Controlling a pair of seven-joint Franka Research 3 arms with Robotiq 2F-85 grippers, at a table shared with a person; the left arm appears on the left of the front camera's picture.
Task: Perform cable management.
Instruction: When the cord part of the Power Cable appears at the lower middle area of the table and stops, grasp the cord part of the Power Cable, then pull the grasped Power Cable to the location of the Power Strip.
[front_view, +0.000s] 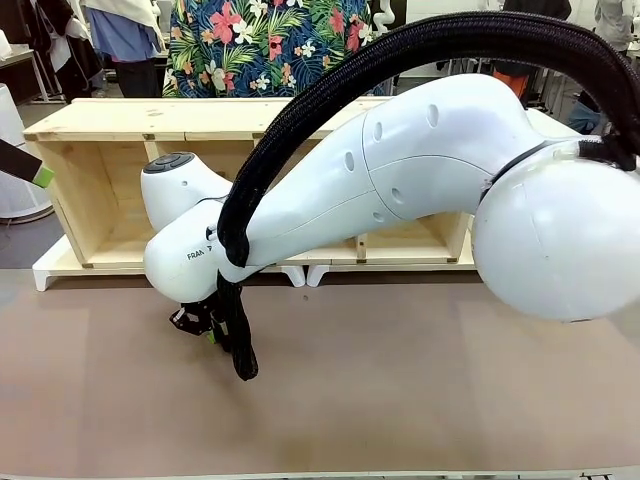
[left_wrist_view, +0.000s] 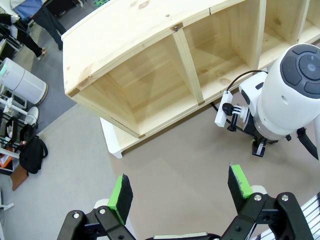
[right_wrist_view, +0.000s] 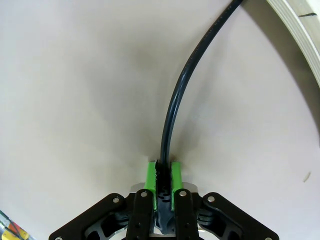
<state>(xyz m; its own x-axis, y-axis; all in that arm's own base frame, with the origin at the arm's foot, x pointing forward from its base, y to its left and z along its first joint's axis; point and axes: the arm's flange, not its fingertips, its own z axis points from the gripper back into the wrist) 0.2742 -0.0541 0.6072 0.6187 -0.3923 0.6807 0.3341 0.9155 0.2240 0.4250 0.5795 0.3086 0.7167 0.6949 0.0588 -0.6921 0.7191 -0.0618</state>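
The right arm (front_view: 400, 170) reaches low along the front of the wooden shelf (front_view: 100, 120), wrist bent down to the table (front_view: 420, 390). The right gripper (right_wrist_view: 162, 167) is clamped tight on the cable (right_wrist_view: 175, 95), which curves off toward the shelf's base. The left gripper (left_wrist_view: 181, 187) hangs above the shelf's front corner, fingers spread wide and empty.

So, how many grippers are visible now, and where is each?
2. The left gripper hangs open and empty above the table, facing the wooden shelf; the right gripper is down at the table, shut on the cable.
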